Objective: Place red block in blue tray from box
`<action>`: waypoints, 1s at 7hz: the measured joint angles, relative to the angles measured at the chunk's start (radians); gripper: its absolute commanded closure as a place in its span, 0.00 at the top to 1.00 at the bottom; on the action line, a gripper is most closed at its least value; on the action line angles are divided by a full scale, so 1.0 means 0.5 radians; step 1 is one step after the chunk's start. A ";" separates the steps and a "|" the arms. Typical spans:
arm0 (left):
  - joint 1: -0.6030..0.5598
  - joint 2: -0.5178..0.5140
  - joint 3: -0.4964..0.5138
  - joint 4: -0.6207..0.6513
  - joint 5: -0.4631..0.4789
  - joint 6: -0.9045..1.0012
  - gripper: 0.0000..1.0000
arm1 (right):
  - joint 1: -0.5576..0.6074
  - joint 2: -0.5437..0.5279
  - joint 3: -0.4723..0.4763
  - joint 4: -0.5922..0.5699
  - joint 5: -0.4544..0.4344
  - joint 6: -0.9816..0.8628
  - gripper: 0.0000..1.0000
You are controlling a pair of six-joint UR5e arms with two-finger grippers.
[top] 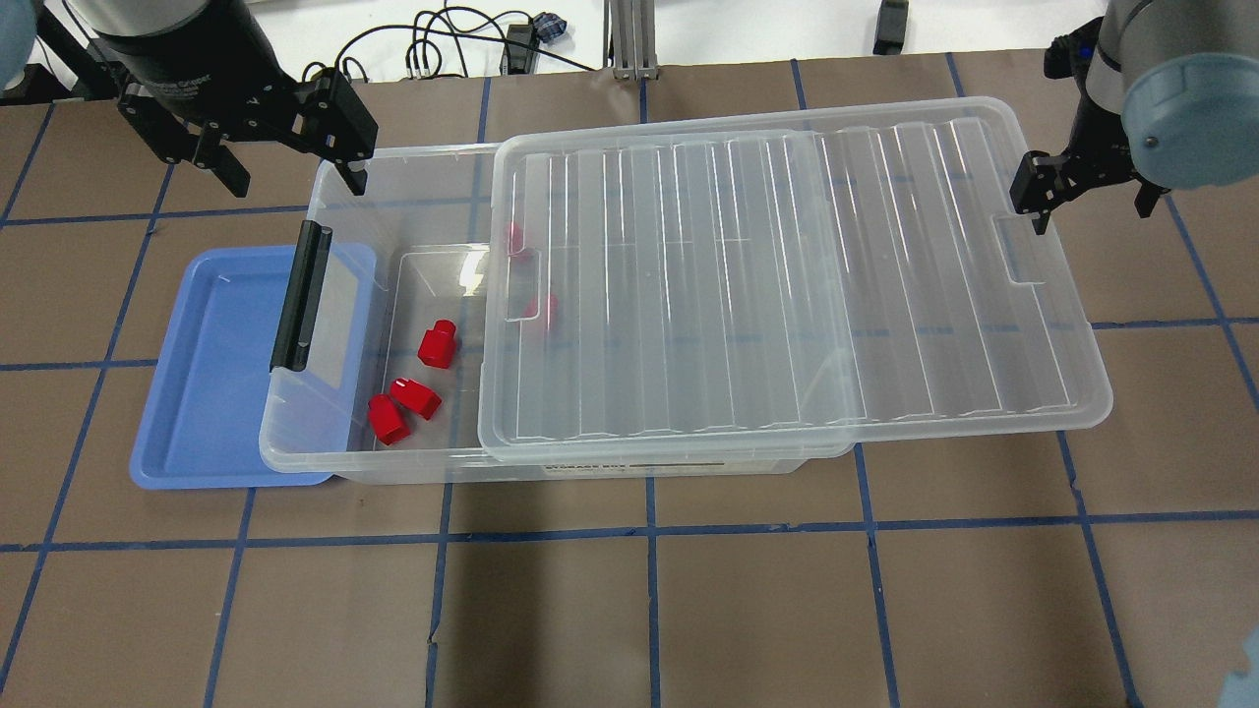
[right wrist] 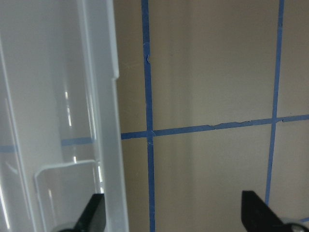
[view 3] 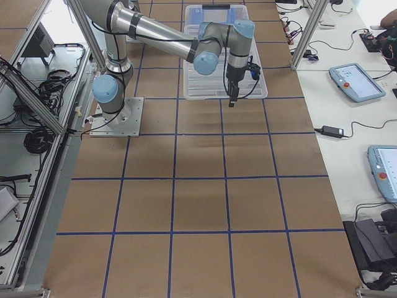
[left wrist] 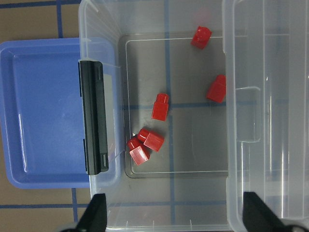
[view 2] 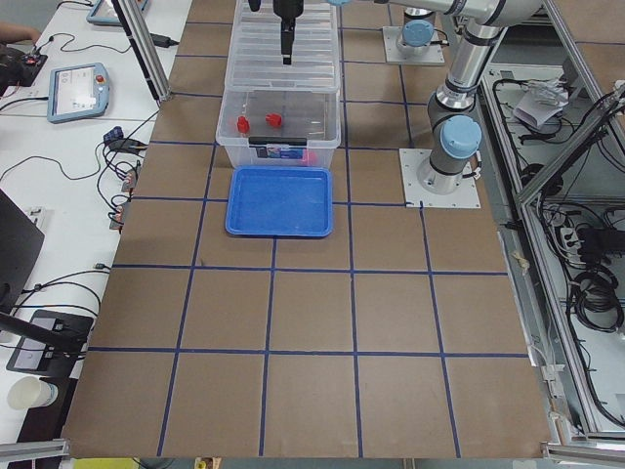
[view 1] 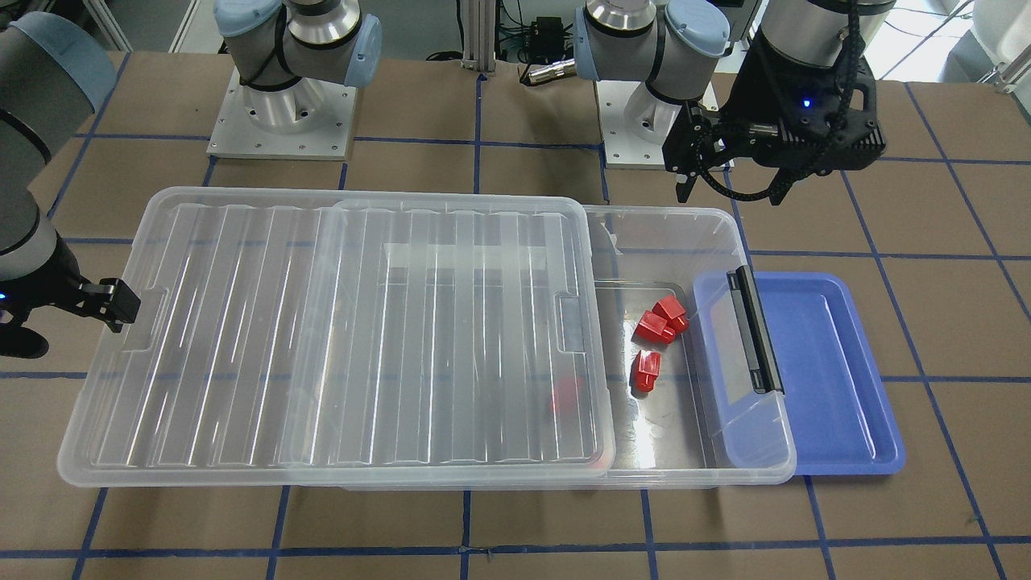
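Red block (left wrist: 160,106): glossy moulded plastic, squarish body with a narrower stub. It lies alone on the floor of the box (top: 413,169), at the uncovered end. Two like blocks (left wrist: 144,145) touch each other just beside it.

Box: clear, thin-walled, flared rim, with a matte black latch bar (top: 300,295) across one end. The ribbed clear lid (top: 787,285) sits offset toward the robot's right and overhangs that end.

Blue tray (top: 211,393): shallow, smooth, with rounded corners. It lies flat on the brown taped tabletop (top: 649,610) at the latch end.

Views: the left wrist camera shows five red blocks sharply. Overhead, two of them are only red smears through the lid. From above, the box rim overlaps the tray. The exterior left view shows the tray just beside the end wall.

Left gripper (top: 293,177): jaws wide apart, empty, above the box's back corner at the latch end.

Right gripper (top: 1090,197): jaws wide apart, gripping nothing, one finger at the lid's end edge.
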 measured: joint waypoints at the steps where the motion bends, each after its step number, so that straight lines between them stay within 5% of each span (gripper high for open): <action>1: 0.000 0.001 0.000 0.000 0.000 0.001 1.00 | 0.013 -0.024 -0.028 0.021 0.060 -0.003 1.00; 4: -0.001 0.001 -0.004 0.000 0.002 0.004 1.00 | 0.146 -0.257 -0.228 0.392 0.488 0.065 1.00; 7: -0.001 -0.004 -0.016 -0.005 0.003 0.021 1.00 | 0.350 -0.344 -0.362 0.603 0.609 0.349 1.00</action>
